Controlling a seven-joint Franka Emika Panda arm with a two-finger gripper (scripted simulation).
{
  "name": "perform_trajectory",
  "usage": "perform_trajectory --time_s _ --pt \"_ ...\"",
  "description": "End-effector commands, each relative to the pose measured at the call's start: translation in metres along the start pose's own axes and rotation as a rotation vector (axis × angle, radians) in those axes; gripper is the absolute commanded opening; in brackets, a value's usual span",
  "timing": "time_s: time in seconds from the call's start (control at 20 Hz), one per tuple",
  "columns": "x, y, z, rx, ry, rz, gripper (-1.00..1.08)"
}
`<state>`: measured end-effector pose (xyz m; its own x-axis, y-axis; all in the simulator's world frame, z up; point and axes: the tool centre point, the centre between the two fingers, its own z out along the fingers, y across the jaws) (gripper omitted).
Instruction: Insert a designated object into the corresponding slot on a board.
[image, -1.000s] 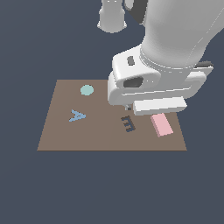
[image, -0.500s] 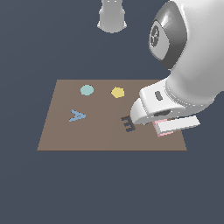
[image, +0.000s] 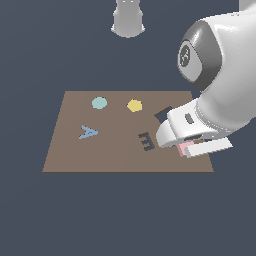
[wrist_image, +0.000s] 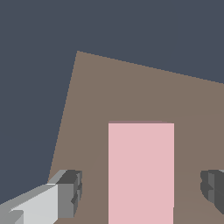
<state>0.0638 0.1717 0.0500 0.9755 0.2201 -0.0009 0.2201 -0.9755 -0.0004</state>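
Pink block (wrist_image: 141, 173) flat on board (wrist_image: 131, 92), long axis between parted, non-touching jaws.

A simulated test scene, not a real room. Shown by the flat, uniform dark blue-grey ground, no walls or furniture, and smooth rendered surfaces without texture. Only a plain brown board (image: 100, 155) with simple coloured shapes, and a glossy white robot arm (image: 220, 95) above it.

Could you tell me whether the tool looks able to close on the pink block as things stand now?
Probably yes: in the wrist view the pink block lies between the tool's open fingers, with nothing in between on the board.
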Motion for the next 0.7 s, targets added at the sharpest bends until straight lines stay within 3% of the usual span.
perform_trajectory --time_s 0.0,0.45,0.5,0.65 --pt "0.0 0.0 0.0 0.0 0.0 0.0 1.0" --pt "0.001 0.0 0.02 0.0 0.001 0.0 1.0" --pt "0.001 0.0 0.02 0.0 0.001 0.0 -1.0" --pt "0.001 0.0 0.02 0.0 0.001 0.0 -1.0"
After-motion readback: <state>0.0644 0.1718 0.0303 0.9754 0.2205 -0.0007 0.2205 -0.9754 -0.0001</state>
